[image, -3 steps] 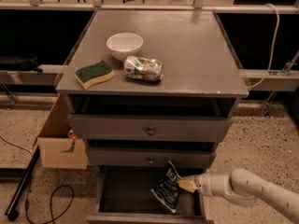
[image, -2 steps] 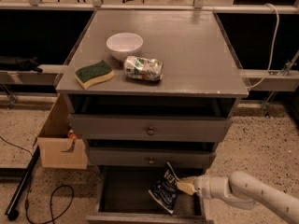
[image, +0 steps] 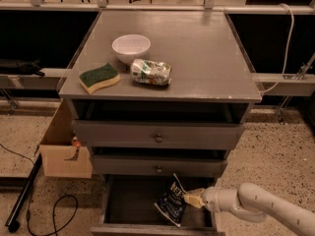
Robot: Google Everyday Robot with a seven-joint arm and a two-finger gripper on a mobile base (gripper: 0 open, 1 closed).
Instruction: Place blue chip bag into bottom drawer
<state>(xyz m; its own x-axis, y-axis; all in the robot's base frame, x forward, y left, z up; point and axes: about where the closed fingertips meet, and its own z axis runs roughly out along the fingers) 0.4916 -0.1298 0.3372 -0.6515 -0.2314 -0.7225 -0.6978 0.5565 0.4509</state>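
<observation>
Gripper (image: 193, 198), pale-tipped on a smooth white arm (image: 256, 208), sits at lower right of the frame, pinched on the right edge of the blue chip bag (image: 171, 205). That glossy, crinkled foil bag hangs tilted inside the open bottom drawer (image: 147, 228), near its right wall, with dark bare floor to its left. Higher up, on the flat grey cabinet top (image: 197, 53), stand a round white bowl (image: 131, 47), a wavy green-and-yellow sponge (image: 99, 77) and a crumpled green-and-white packet (image: 151, 72), all left of centre. Both knobbed drawers above are slightly ajar.
</observation>
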